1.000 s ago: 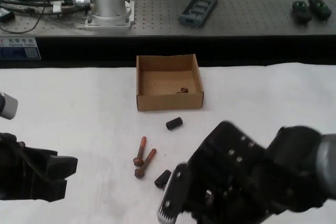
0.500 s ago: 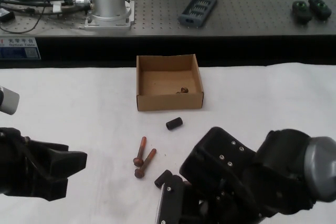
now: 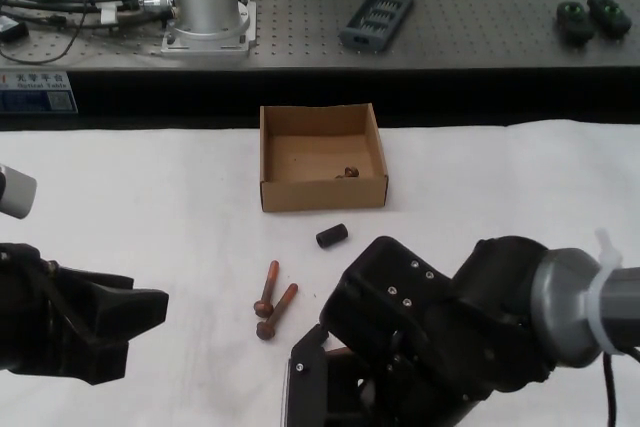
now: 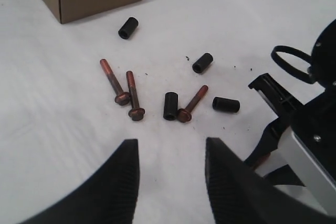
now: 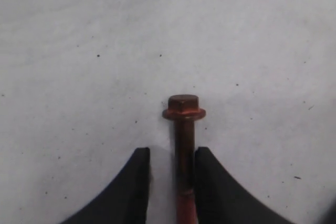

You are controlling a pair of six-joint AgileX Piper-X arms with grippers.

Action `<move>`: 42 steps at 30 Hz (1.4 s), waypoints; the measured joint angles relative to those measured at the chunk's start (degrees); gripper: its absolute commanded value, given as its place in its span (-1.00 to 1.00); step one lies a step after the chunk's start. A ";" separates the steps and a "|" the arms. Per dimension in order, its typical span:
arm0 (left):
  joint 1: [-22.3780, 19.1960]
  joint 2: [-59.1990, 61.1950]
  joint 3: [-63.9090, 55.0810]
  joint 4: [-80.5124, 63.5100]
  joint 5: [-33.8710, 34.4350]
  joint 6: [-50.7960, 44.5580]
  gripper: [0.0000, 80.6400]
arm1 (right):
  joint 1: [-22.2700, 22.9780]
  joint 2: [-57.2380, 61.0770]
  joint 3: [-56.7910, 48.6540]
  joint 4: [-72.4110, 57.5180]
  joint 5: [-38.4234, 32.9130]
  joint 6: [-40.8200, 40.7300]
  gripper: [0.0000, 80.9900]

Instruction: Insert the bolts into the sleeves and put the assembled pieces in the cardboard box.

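The big black right arm (image 3: 440,337) sits low over the white cloth (image 3: 130,207) in the high view and hides some of the pieces behind it. Beside it lie one sleeve (image 3: 332,236), a bolt (image 3: 266,287) and a second bolt (image 3: 278,310). The cardboard box (image 3: 323,192) stands open at the far side of the cloth. In it, near the front wall, is one small brown piece (image 3: 349,172). It is too small to tell what it is. In the left wrist view the box is cut off at the edge.

That view shows four black sleeves out on the cloth: one near the box (image 4: 128,27), one farther out (image 4: 202,62), one lying next to a bolt head (image 4: 170,106), and one lying on its side (image 4: 226,104). Three brown bolts lie there too. Two are close together (image 4: 113,81) (image 4: 134,95) and one is slanted between two sleeves (image 4: 192,103).

A fourth bolt (image 5: 184,129) lies between the fingers of the right gripper (image 5: 172,153), head pointing away. One finger is right against it and a thin gap shows on the other side, so it is not squeezed. The left gripper (image 4: 171,145) hangs wide apart above the cloth, near the pieces, with nothing in it.
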 measured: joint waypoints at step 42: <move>-2.01 7.43 0.00 -2.64 -0.70 0.00 -0.25 | -5.54 -9.25 -2.03 -8.95 6.07 17.05 -0.90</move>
